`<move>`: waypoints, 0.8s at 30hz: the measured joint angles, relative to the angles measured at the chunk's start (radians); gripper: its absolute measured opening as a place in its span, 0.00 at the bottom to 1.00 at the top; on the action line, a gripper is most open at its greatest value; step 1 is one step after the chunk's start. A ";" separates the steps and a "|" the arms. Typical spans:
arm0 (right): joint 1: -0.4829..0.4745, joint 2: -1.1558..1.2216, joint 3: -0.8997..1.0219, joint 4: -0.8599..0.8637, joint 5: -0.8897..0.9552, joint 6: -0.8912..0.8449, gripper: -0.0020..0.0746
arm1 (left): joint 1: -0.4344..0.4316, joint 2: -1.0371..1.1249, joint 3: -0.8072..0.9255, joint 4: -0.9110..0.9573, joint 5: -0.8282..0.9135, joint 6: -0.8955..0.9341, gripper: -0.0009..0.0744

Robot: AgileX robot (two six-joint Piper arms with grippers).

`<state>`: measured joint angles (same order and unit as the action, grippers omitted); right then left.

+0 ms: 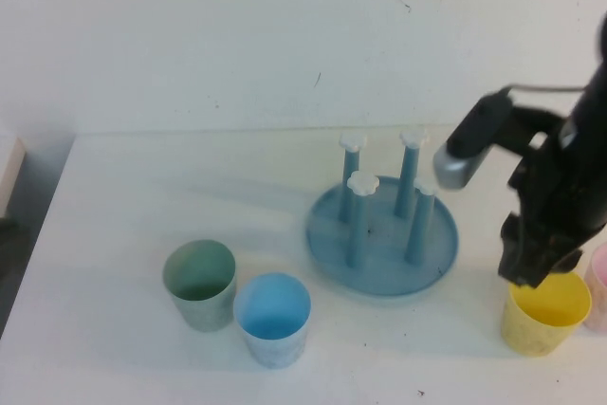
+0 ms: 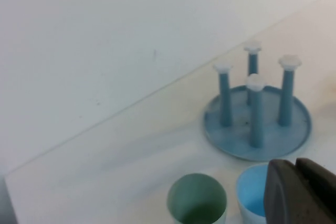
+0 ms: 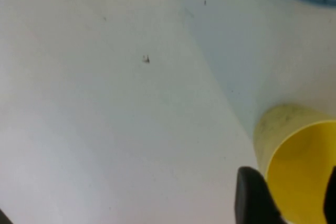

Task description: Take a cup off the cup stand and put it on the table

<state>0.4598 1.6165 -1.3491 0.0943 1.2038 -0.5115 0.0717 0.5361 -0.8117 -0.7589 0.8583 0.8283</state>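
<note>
Yellow cup (image 1: 546,313) upright on the table (image 1: 142,206), near the right edge toward the near corner, beside the empty cup stand (image 1: 381,239). Right gripper (image 1: 533,277) above its rim, fingers (image 3: 254,195) apart. Left gripper (image 2: 302,192) raised at the far left; fingers together.

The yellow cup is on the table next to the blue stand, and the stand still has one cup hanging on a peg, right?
Not quite. The yellow cup does stand on the table beside the stand, with the right gripper above its rim, fingers clear of it. But the high view shows all four pegs bare. The left gripper is raised at the far left.
</note>
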 joint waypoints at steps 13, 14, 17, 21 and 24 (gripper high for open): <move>0.000 -0.568 0.328 0.282 -0.388 -0.213 0.28 | 0.000 -0.200 0.326 -0.052 -0.282 -0.248 0.01; 0.000 -0.614 0.384 0.317 -0.424 -0.245 0.27 | 0.000 -0.206 0.357 -0.087 -0.340 -0.253 0.01; 0.000 -0.743 0.517 0.417 -0.542 -0.317 0.24 | 0.000 -0.212 0.460 -0.170 -0.486 -0.254 0.01; 0.000 -0.870 0.669 0.597 -0.673 -0.454 0.21 | 0.000 -0.212 0.557 -0.196 -0.566 -0.252 0.01; 0.000 -0.954 0.770 0.760 -0.764 -0.578 0.19 | 0.000 -0.212 0.599 -0.201 -0.576 -0.251 0.01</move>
<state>0.4598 0.6625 -0.5787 0.8539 0.4396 -1.0897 0.0717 0.3237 -0.2131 -0.9596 0.2822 0.5776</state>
